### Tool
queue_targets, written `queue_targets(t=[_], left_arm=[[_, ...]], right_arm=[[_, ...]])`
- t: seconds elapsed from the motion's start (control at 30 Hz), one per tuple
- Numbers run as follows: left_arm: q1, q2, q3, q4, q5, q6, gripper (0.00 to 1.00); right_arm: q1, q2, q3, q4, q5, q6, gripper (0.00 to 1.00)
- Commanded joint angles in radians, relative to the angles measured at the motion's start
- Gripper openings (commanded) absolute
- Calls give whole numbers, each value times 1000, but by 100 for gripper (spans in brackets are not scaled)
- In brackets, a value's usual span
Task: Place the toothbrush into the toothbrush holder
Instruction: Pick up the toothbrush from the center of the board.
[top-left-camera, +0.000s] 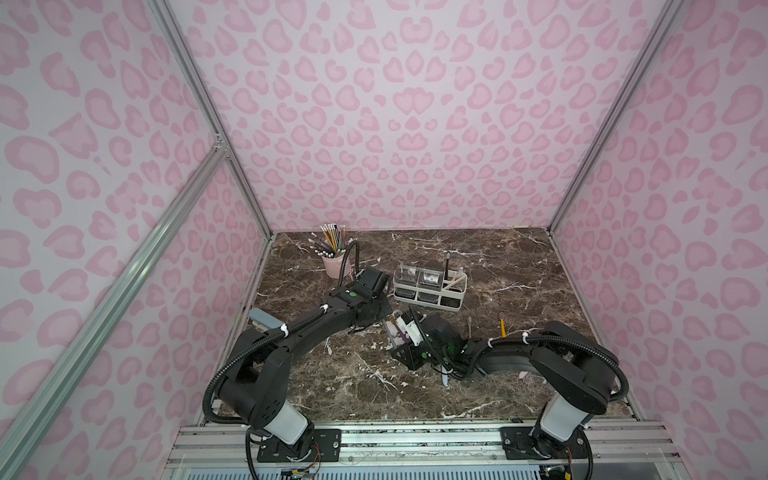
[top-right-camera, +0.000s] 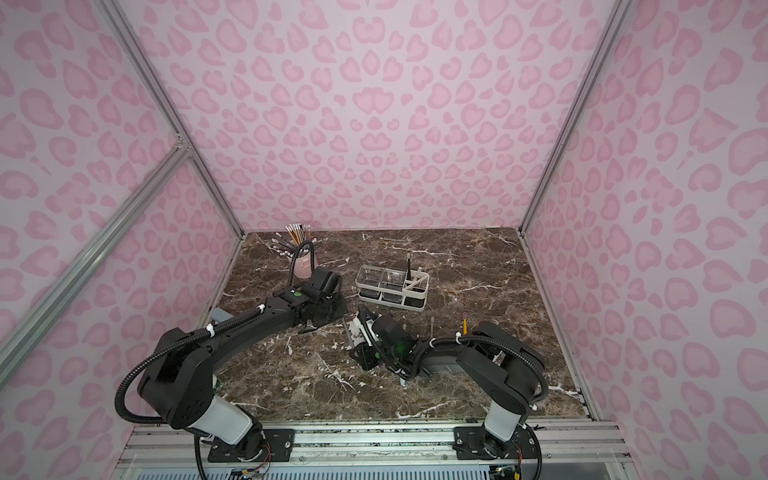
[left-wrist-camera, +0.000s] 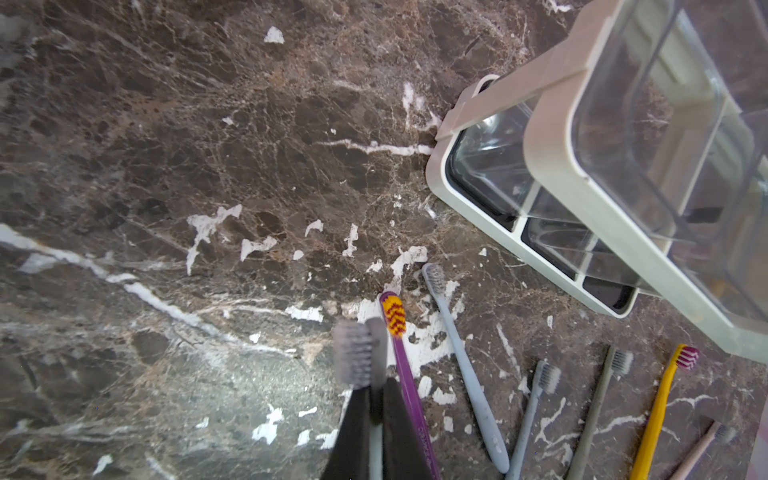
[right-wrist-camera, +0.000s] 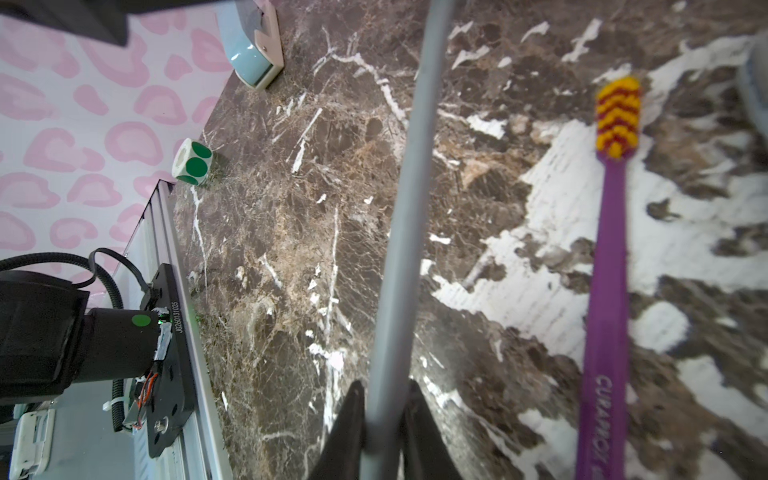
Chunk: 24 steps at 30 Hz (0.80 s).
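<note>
Both pairs of jaws are closed on one and the same thing. We see the left gripper (left-wrist-camera: 376, 397) pinched tight on the grey toothbrush (left-wrist-camera: 357, 353) just below its bristled head, which sticks out past the black fingertips. The right gripper (right-wrist-camera: 384, 399) has its two dark fingers pressed against either side of the same brush's slim, round handle.

The brush hangs above the tabletop (top-left-camera: 519, 266), just on the near side of the toothbrush holder (top-left-camera: 428, 303) and not touching it. That holder is a white plastic frame with rounded corners. It carries two clear square boxes and has an open, divided section at one end, where a dark brush (top-left-camera: 446, 266) stands upright.

Below the grippers we find spare brushes lying flat. The purple toothbrush (left-wrist-camera: 405, 374) has yellow-and-red zigzag bristles, with a pale blue toothbrush (left-wrist-camera: 465, 353) beside it and a yellow toothbrush (left-wrist-camera: 660, 403) further off.

The tabletop has a dark brown marble pattern with white veins, worn to bare white patches in places. A pink cup (top-left-camera: 334, 266) full of pencils stands at the back left corner. A roll of green dot stickers (right-wrist-camera: 192, 162) sits at the table's edge against the wall. Pale pink walls (top-left-camera: 415, 124) with leopard spots enclose the table on three sides, joined by aluminium posts (top-left-camera: 199, 83).
</note>
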Motion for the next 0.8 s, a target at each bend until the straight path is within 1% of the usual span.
queue_targets(t=[0.0,0.17,0.33,0.47,0.6,0.67,0.7,0.77], left_arm=[[-1,-1,13,42,9,-3,3],[-1,1,16,42,16,-2,6],[-1,-2,23,41,23,3,13],[-1,-5,36,30,22,8,20],[0,-11,53,11,19,15,28],[1,-18,66,-6,14,20,33],[2,-23,75,-20,8,23,34],[8,-33,94,-52,-2,29,43]], right_arm=[[3,-4,21,88,-57,-44,14],[2,-8,24,85,-55,-44,10],[-2,-14,26,82,-51,-43,4],[-4,-20,26,78,-43,-40,0],[-14,-29,23,70,-25,-36,0],[-18,-34,17,68,-22,-34,0],[-21,-38,14,69,-18,-33,0],[-25,-43,6,68,-15,-32,0]])
